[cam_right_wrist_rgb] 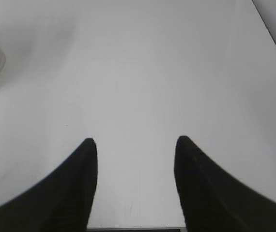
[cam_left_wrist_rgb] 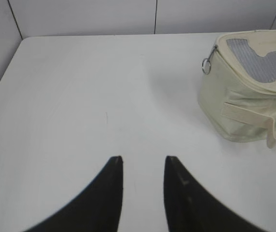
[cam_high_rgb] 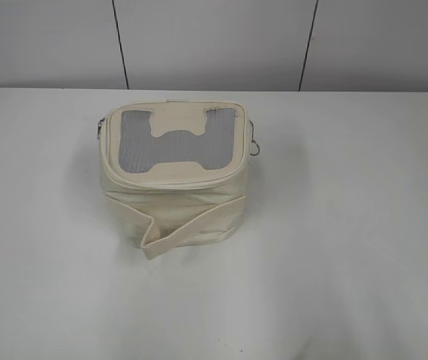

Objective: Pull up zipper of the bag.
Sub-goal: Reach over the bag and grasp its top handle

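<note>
Cream-white leatherette forms the small boxy bag, which stands upright on the white table, toward the far side and a little left of the middle in the exterior view. Its cream top panel carries an H-shaped grey mesh patch, and a flat cream strap band crosses the near side, its end bent loose near the tabletop. A thin cream zipper track runs around the top rim, with a small silver ring pull hanging at the right end; another ring shows at the left end in the left wrist view. The left gripper hovers over bare table, near and well left of the bag, its dark fingers parted and holding nothing. The right gripper hangs well to the right of the bag, its fingers spread wide and empty.
</note>
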